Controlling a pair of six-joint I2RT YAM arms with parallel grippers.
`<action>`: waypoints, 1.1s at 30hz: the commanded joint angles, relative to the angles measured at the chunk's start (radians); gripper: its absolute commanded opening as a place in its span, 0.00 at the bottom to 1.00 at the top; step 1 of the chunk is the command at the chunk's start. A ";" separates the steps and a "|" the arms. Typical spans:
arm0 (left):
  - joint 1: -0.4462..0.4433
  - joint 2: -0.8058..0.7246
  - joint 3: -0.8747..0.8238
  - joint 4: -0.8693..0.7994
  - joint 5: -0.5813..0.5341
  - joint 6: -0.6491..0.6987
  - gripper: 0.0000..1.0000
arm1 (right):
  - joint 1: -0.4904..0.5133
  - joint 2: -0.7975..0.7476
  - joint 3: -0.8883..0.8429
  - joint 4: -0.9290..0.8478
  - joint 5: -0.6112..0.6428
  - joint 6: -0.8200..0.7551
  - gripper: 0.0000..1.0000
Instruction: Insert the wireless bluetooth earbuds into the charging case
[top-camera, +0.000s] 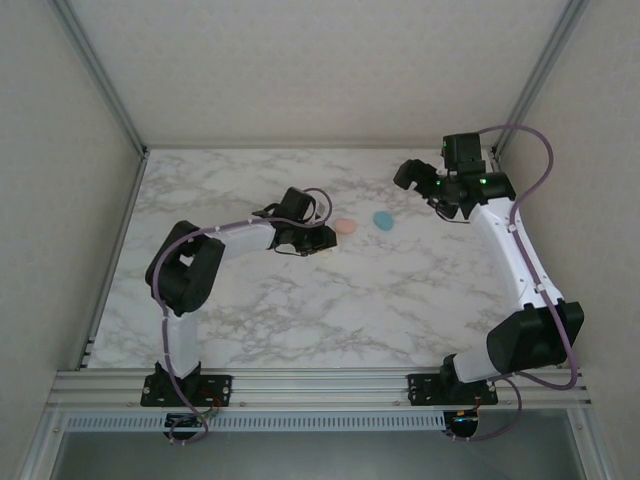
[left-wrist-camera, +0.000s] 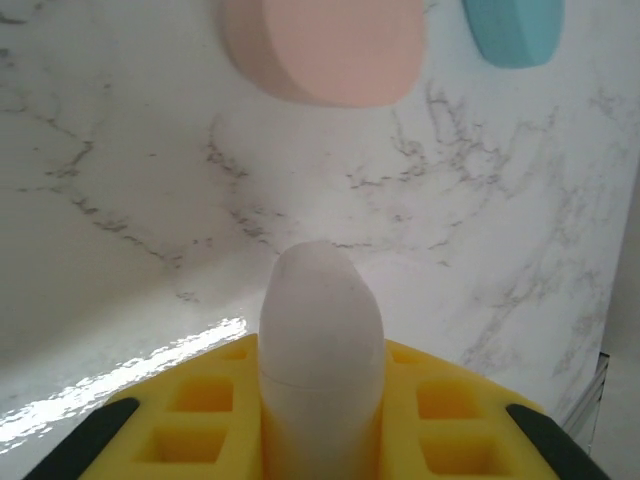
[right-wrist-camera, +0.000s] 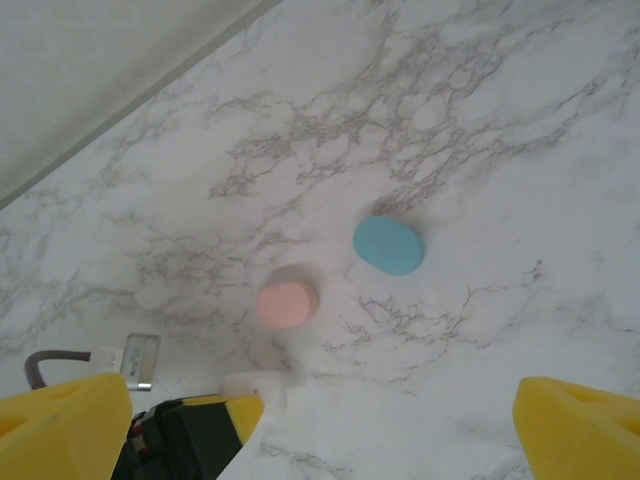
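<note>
Left wrist view: left gripper (left-wrist-camera: 320, 430) pinches a white rounded piece (left-wrist-camera: 320, 320) by its smooth end, which may pivot or slip free; right gripper (right-wrist-camera: 320, 440) stands spread.

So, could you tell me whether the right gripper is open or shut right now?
Open. In its wrist view the right gripper has its yellow fingers standing wide apart at the frame's sides, nothing gripped between them.
</note>
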 joint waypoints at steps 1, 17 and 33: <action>-0.003 0.023 0.035 -0.055 -0.029 -0.019 0.04 | -0.006 0.012 -0.001 -0.002 -0.015 0.015 0.99; 0.009 0.004 0.023 -0.155 -0.145 -0.003 0.35 | -0.007 0.037 0.019 -0.003 -0.013 0.004 0.99; 0.023 -0.299 -0.108 -0.150 -0.493 0.135 0.88 | -0.023 -0.138 -0.255 0.279 0.458 -0.261 0.99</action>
